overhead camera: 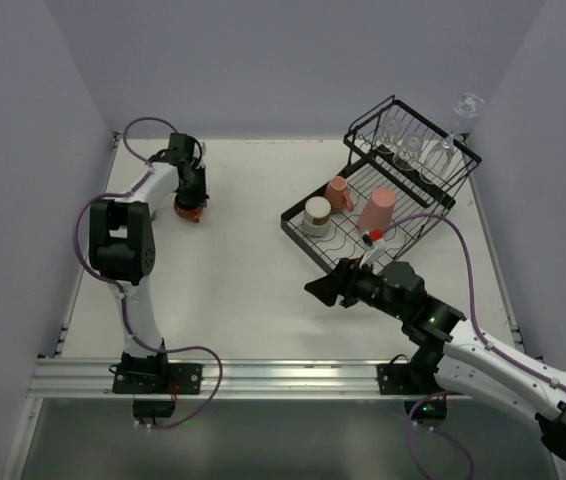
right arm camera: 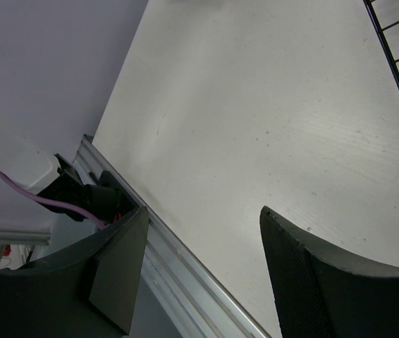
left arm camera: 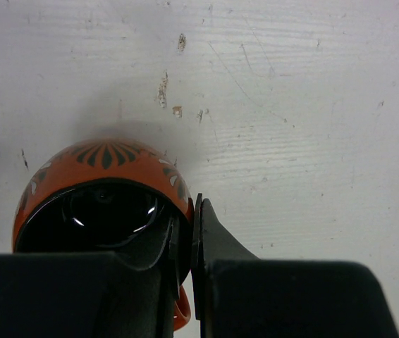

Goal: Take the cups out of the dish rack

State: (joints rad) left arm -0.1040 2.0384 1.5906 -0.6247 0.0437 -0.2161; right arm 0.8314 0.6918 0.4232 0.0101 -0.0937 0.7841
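Pinching mug (left arm camera: 101, 165) by its wall with left gripper (left arm camera: 194, 211), far left on table (overhead camera: 243, 250) — right gripper (right arm camera: 203, 215) spread wide, empty, near rack (overhead camera: 363, 180) — far right, with tumbler (overhead camera: 376, 212), cup (overhead camera: 316, 215), glasses (overhead camera: 408, 150)

Lavender walls (overhead camera: 263, 60), scuffed white table (overhead camera: 243, 270)
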